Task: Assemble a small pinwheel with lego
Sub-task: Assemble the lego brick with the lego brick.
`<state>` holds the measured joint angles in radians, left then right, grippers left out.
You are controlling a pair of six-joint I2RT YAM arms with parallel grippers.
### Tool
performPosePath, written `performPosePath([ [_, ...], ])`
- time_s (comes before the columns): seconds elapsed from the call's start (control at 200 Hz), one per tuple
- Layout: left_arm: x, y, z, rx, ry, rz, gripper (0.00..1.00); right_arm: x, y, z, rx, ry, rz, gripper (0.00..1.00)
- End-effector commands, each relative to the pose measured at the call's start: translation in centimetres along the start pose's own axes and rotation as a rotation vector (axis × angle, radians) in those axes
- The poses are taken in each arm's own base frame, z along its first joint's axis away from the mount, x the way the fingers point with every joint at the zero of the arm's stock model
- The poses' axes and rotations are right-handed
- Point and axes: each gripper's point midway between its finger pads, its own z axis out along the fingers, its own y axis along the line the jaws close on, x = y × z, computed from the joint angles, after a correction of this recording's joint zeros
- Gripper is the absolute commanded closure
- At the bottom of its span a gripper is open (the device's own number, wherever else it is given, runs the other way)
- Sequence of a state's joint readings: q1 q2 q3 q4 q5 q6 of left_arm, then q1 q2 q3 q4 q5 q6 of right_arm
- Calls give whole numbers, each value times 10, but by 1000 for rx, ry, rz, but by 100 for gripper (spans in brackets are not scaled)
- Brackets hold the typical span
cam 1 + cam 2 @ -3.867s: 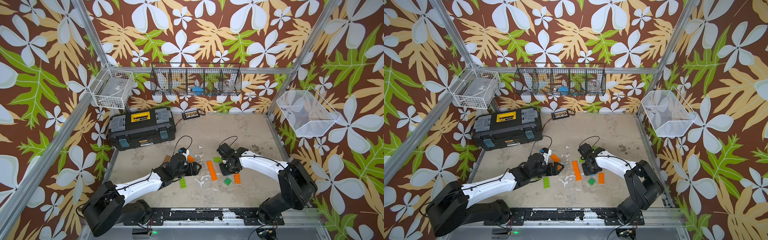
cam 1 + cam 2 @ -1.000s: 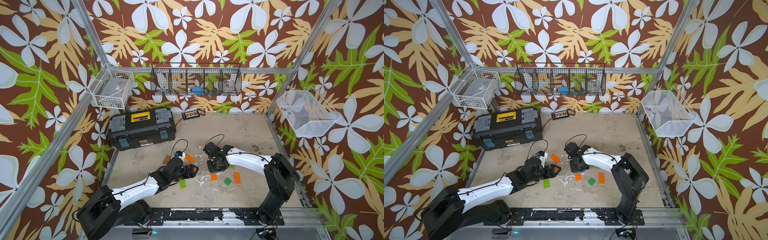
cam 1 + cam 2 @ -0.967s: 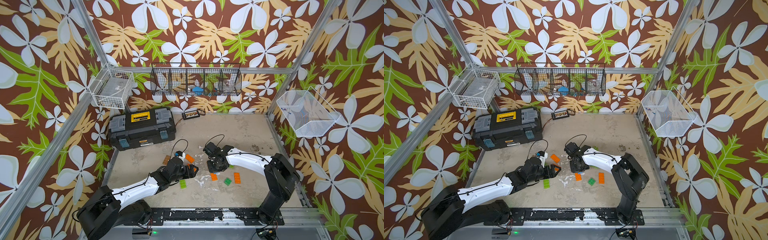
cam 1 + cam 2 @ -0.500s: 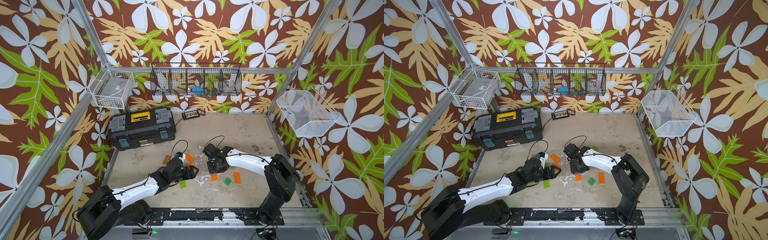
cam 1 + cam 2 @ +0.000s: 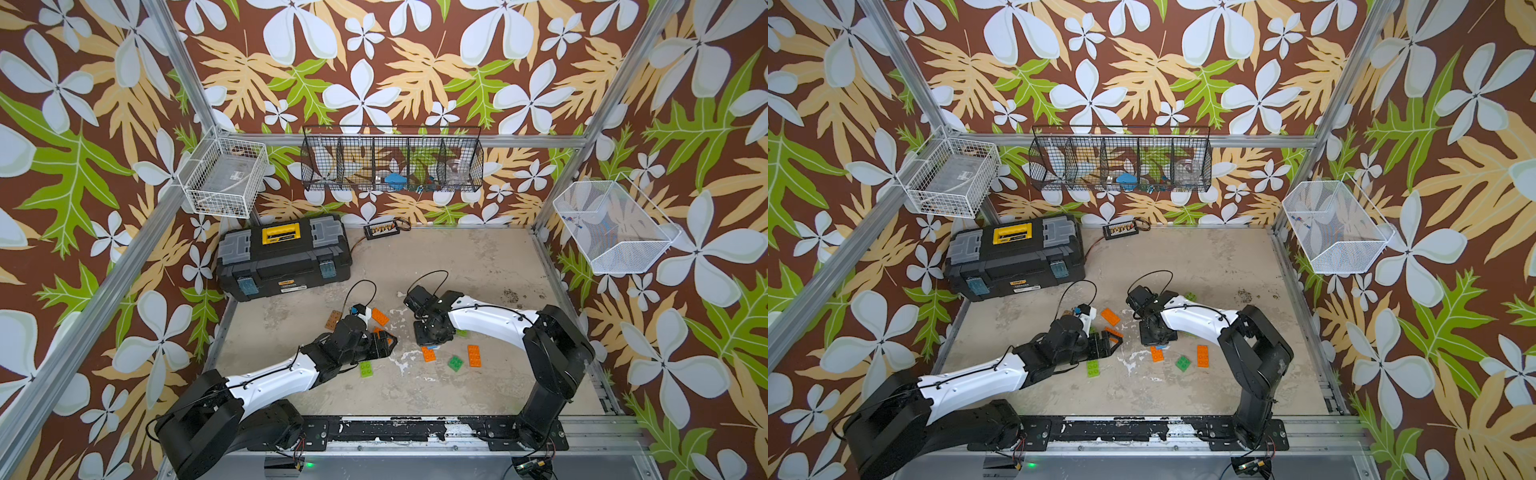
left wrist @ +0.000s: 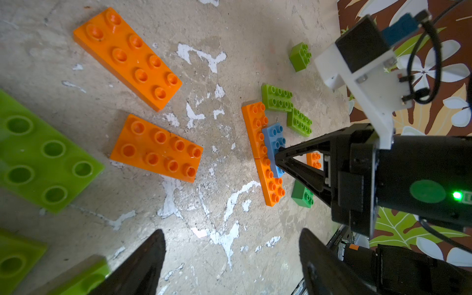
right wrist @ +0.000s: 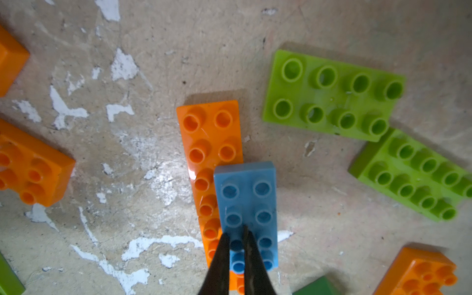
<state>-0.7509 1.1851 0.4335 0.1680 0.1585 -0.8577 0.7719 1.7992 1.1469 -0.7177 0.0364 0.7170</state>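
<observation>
Seating blue brick (image 7: 246, 194) across orange bricks (image 7: 209, 127) with right gripper (image 7: 235, 236) closed, left gripper (image 6: 231, 231) spread, empty. Next: attach lime brick (image 7: 332, 94) squarely.

The blue brick (image 7: 245, 194) and orange brick (image 7: 209, 127) are smooth, glossy plastic; the tabletop (image 7: 319, 23) at the frame's upper left is rough, matt, flaking white.

scuffed tabletop (image 5: 478, 266): scattered lego bricks (image 5: 473, 355), black toolbox (image 5: 286, 257)

light: bright, even | shadows: soft, short | glare: sheen on floor (image 7: 163, 176) | wrist views: blurred toward edges
</observation>
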Motion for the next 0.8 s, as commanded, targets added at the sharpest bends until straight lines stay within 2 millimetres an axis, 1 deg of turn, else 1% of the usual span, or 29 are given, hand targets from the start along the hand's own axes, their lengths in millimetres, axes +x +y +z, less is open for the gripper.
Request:
performPosePath([
  [0.0,-7,-7,-4,12,-26,32,17,11,-6,8,26,49,-27,86],
  [0.055,-11,-9,-9,14,-47,42,17,6,-6,-4,22,24,-31,83],
  [0.165,-20,-13,-19,7,-84,66,17,-5,-4,-33,-9,-44,-37,75],
  [0.21,-21,-14,-21,-1,-83,79,16,-8,-4,-42,-16,-61,-39,72],
  [0.285,-20,-14,-20,-4,-73,89,16,-8,-2,-49,-31,-70,-42,70],
  [0.43,-15,-12,-17,-5,-50,88,16,-4,1,-49,-67,-71,-43,69],
  [0.601,-12,-9,-13,-13,-36,81,16,5,3,-36,-88,-36,-47,70],
  [0.701,-10,-7,-11,-16,-24,79,16,12,13,-31,-150,-6,-50,71],
  [0.791,-7,-5,-9,-18,-15,75,18,14,25,-31,-228,1,-53,73],
])
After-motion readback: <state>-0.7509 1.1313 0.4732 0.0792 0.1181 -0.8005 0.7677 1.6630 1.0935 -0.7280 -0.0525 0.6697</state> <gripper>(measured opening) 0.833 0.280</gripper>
